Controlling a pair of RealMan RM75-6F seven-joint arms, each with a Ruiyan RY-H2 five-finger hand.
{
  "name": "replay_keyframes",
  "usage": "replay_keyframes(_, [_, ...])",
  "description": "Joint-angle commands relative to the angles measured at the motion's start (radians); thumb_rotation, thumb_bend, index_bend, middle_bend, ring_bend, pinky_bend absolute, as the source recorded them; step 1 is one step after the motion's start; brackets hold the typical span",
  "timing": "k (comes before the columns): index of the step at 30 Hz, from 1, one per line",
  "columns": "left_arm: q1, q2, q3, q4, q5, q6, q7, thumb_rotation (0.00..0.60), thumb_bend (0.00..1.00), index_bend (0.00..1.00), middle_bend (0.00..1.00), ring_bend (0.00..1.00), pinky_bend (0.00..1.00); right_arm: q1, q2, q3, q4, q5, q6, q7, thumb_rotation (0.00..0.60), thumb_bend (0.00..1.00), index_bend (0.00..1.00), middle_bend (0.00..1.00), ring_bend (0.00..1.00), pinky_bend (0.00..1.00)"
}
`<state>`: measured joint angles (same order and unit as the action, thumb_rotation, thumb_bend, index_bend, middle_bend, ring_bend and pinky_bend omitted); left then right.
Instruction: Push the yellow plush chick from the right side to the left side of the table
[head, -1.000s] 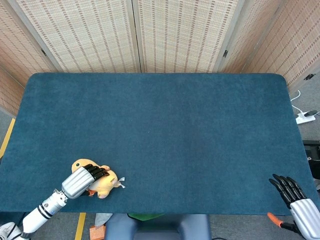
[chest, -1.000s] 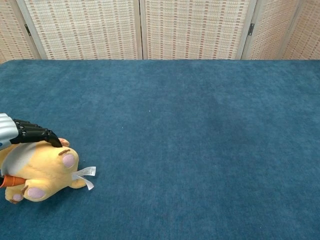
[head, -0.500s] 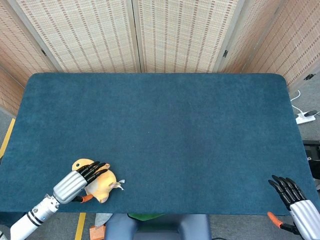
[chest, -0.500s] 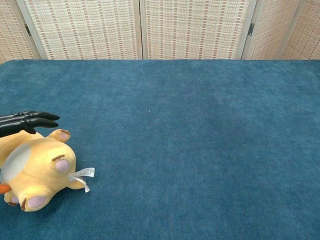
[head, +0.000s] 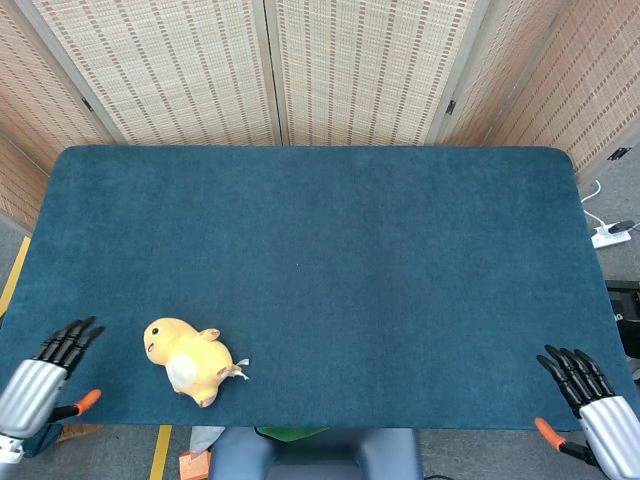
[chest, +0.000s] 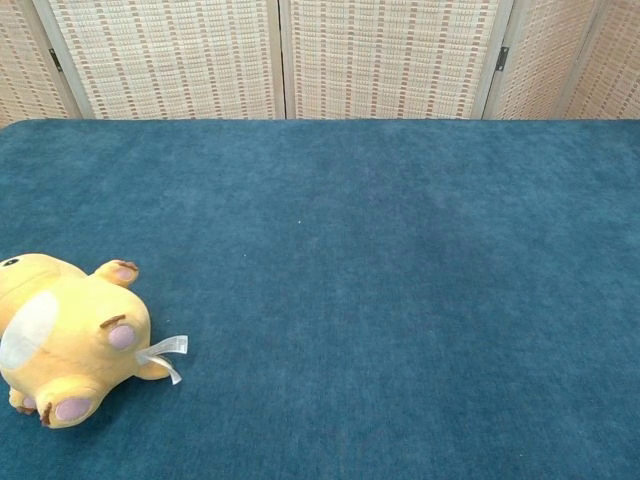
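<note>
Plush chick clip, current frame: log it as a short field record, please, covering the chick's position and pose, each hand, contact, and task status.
chick position: yellow plush chick lies near the front-left corner of the blue table
chick pose: on its side, feet and white tag toward the right in the chest view
left hand: left hand at the left table edge, fingers apart, holding nothing
right hand: right hand at the front-right corner, fingers apart, holding nothing
contact: neither hand touches the chick
task status: chick is on the left side; push looks done
</note>
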<state>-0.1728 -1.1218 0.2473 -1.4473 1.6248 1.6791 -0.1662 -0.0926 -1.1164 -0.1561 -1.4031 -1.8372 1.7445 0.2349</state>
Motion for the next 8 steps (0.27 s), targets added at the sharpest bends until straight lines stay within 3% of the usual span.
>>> replay_keyframes(1, [0.146, -0.036, -0.099, 0.031, -0.168, 0.124, -0.133, 0.6, 0.24, 0.0, 0.0, 0.0, 0.13, -0.024, 0.005, 0.079, -0.121, 0.136, -0.017, -0.21, 0.6, 0.26, 0.0, 0.0, 0.0, 0.0])
replay_keyframes(4, [0.177, -0.071, -0.131, 0.094, -0.202, 0.12, -0.167, 0.6, 0.24, 0.0, 0.0, 0.0, 0.12, -0.035, -0.033, 0.123, -0.14, 0.17, 0.018, -0.285, 0.6, 0.26, 0.0, 0.0, 0.0, 0.0])
replay_keyframes(8, [0.187, -0.069, -0.125, 0.11, -0.13, 0.135, -0.178, 0.6, 0.24, 0.0, 0.0, 0.0, 0.11, -0.036, -0.041, 0.117, -0.129, 0.141, 0.027, -0.273, 0.6, 0.26, 0.0, 0.0, 0.0, 0.0])
